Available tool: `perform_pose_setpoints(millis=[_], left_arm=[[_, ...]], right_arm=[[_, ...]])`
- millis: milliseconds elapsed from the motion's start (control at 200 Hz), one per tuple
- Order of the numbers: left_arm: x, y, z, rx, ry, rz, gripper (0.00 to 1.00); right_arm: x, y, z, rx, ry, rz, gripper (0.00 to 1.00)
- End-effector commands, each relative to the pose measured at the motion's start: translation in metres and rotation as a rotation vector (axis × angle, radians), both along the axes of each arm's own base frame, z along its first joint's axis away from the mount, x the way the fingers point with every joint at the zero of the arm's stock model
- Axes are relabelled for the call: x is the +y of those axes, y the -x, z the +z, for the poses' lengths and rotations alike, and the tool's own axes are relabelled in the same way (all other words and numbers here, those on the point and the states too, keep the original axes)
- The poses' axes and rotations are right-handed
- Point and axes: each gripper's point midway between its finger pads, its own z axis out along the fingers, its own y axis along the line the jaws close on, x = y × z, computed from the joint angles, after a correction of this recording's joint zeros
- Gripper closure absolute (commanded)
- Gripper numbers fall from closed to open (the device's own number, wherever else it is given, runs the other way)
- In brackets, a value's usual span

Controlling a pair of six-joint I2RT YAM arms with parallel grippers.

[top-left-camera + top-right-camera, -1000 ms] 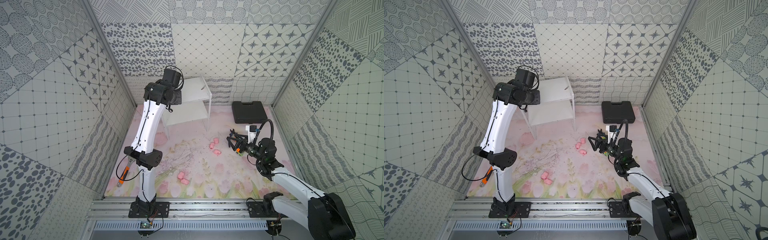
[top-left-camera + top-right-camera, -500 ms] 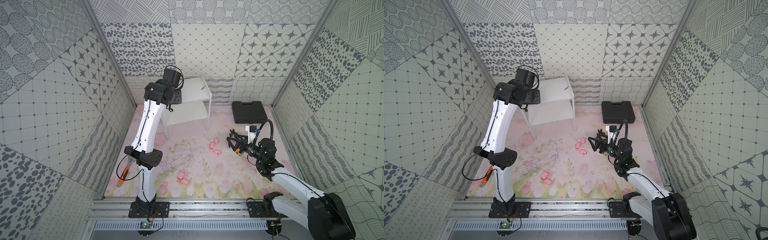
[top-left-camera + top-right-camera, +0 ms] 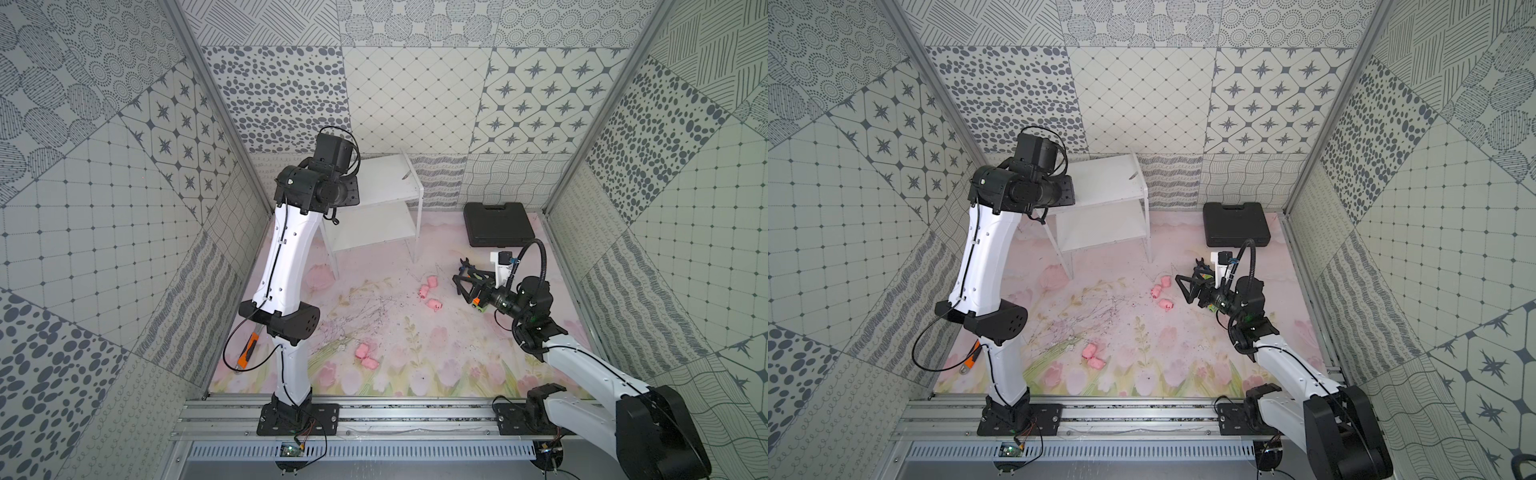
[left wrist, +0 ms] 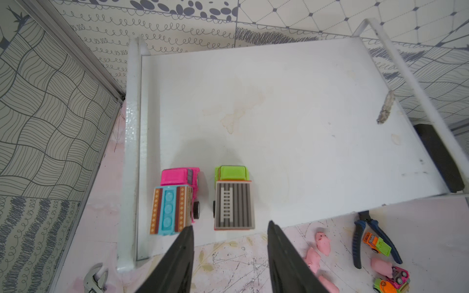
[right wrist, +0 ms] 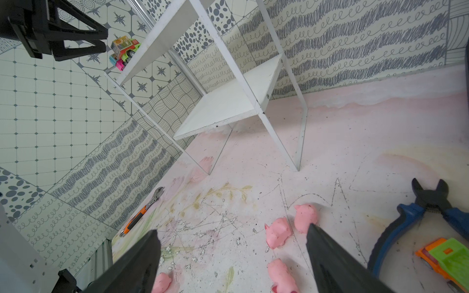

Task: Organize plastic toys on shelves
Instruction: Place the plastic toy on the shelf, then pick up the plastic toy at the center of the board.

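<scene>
Placing step looks done: small green plastic toy truck (image 4: 233,200) sits on top board of white rack (image 4: 291,114). Left pincer (image 4: 229,225) half open, empty. Right pincer (image 5: 232,230) wide, empty. Next: close on small pink pig (image 5: 278,232).

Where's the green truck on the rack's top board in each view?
Both top views: not visible; the left arm covers that corner.
Left wrist: green truck just beyond the left gripper, beside the pink truck.
Right wrist: green truck on the top board, facing that gripper.
Shared landmark: white rack.
</scene>
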Motion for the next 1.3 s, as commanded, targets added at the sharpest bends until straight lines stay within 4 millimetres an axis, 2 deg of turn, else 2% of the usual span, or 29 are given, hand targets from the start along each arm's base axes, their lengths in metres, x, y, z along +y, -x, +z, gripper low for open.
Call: perform_pose_setpoints(millis=[0, 75, 170, 175, 285, 360, 375, 385, 500, 675, 790, 890, 961, 1006, 1076, 1186, 1296], left_arm=[[-0.005, 0.020, 0.028, -0.052, 0.119, -0.030, 0.45], [-0.009, 0.033, 0.038, -0.074, 0.170, -0.068, 0.42], [-0.021, 0.052, 0.040, -0.111, 0.254, -0.162, 0.35], [-0.021, 0.054, 0.045, -0.126, 0.263, -0.168, 0.35], [-0.038, 0.083, 0.031, -0.204, 0.413, -0.296, 0.26], [-0.043, 0.104, 0.009, -0.260, 0.523, -0.350, 0.22], [-0.044, 0.107, 0.001, -0.259, 0.544, -0.354, 0.21], [-0.042, 0.112, 0.005, -0.292, 0.567, -0.358, 0.20], [-0.043, 0.128, -0.056, -0.249, 0.741, -0.320, 0.20], [-0.058, 0.134, -0.162, -0.041, 1.020, -0.213, 0.22], [-0.069, 0.136, -0.205, 0.028, 1.085, -0.193, 0.22], [-0.075, 0.136, -0.224, 0.074, 1.055, -0.204, 0.22], [-0.077, 0.134, -0.233, 0.093, 1.024, -0.215, 0.22], [-0.079, 0.133, -0.237, 0.102, 1.010, -0.221, 0.22], [-0.081, 0.131, -0.242, 0.113, 0.996, -0.227, 0.22], [-0.084, 0.128, -0.250, 0.132, 0.983, -0.237, 0.22], [-0.086, 0.127, -0.256, 0.150, 0.976, -0.236, 0.22]], right_arm=[[0.001, 0.001, 0.015, -0.044, -0.016, 0.016, 0.06], [0.003, 0.002, 0.019, -0.030, -0.013, 0.029, 0.06], [0.005, 0.004, 0.027, -0.016, -0.008, 0.044, 0.06], [0.005, 0.004, 0.027, -0.016, -0.008, 0.045, 0.06], [0.004, 0.007, 0.033, 0.017, 0.005, 0.049, 0.06], [-0.001, 0.009, 0.021, 0.077, 0.029, 0.027, 0.07], [-0.002, 0.007, 0.030, 0.066, 0.028, 0.018, 0.07], [-0.003, 0.007, 0.030, 0.074, 0.031, 0.011, 0.07], [-0.020, 0.003, 0.010, 0.203, 0.081, -0.088, 0.08], [-0.041, 0.002, -0.044, 0.474, 0.159, -0.184, 0.10], [-0.045, 0.005, -0.076, 0.540, 0.314, -0.134, 0.11], [-0.045, 0.002, -0.083, 0.444, 0.491, -0.025, 0.09], [-0.052, 0.000, -0.088, 0.342, 0.658, 0.036, 0.06], [-0.059, -0.001, -0.095, 0.294, 0.769, 0.065, 0.00], [-0.071, -0.004, -0.106, 0.276, 0.893, 0.083, 0.00], [-0.081, -0.011, -0.118, 0.266, 0.978, 0.077, 0.01], [-0.065, -0.003, -0.126, 0.212, 0.959, 0.209, 0.01]])
